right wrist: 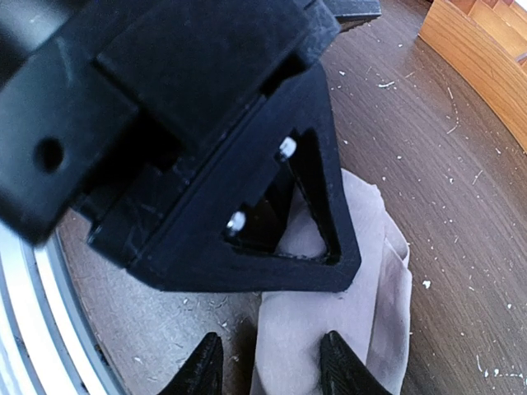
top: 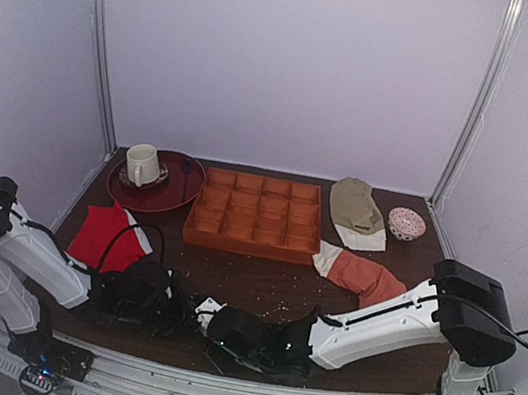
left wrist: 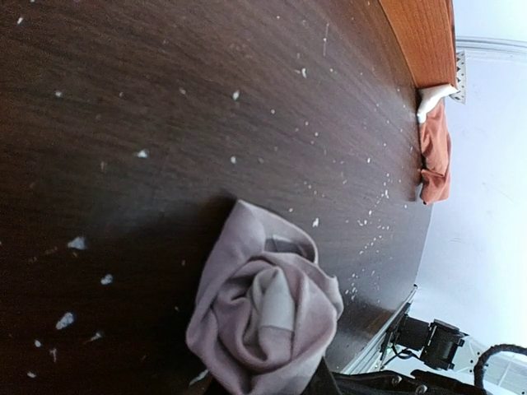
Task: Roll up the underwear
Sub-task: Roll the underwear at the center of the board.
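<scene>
Right gripper [right wrist: 272,372]: spread, its fingertips straddling one end of the underwear [right wrist: 362,271]. Left gripper [top: 179,310]: low over the same bundle, and you cannot tell its jaw state. The underwear lies rolled on the surface [left wrist: 165,99] near the front edge. Farther back are a divided tray [top: 250,248] and a white cup [top: 144,165] on a dark red plate [top: 177,185].

Both arms bent low, wrists meeting at the underwear [left wrist: 263,309]
The left arm [top: 31,255] and right arm [top: 385,324] slope down from raised elbows and reach inward to the underwear. The left gripper [right wrist: 329,263] is closed onto the roll, one finger lying against the cloth. The right gripper [right wrist: 272,366] hangs just beside it, fingers parted astride the underwear's edge.
</scene>
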Available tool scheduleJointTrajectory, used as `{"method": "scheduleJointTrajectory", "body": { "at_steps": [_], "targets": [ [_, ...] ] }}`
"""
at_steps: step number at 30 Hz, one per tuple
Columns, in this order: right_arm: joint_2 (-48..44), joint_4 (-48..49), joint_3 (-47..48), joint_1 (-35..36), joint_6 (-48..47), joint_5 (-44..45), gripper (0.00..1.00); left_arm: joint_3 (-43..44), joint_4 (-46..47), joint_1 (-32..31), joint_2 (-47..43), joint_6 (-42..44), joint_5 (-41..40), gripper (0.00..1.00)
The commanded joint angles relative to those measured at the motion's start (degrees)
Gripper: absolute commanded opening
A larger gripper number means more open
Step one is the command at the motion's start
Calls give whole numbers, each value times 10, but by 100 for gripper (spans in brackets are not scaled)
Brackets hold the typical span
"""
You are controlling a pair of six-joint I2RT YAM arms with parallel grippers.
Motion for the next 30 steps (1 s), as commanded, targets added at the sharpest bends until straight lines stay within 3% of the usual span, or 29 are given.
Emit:
{"method": "scheduleJointTrajectory", "body": {
  "at_steps": [1, 19, 22, 26, 30],
  "targets": [
    [20, -17, 18, 4, -6, 19, 39, 2, 10, -1, 3, -4, 4, 0],
    [83, -50, 27, 32, -23, 110, 35, 1, 29, -2, 11, -15, 10, 0],
    [90, -47, 23, 36, -30, 121, 28, 0, 30, -2, 10, -17, 11, 0],
    [96, -50, 21, 40, -34, 137, 7, -2, 31, -2, 10, -19, 11, 0],
    [94, -49, 16, 41, -30, 140, 0, -3, 34, -2, 10, -23, 10, 0]
  ]
}}
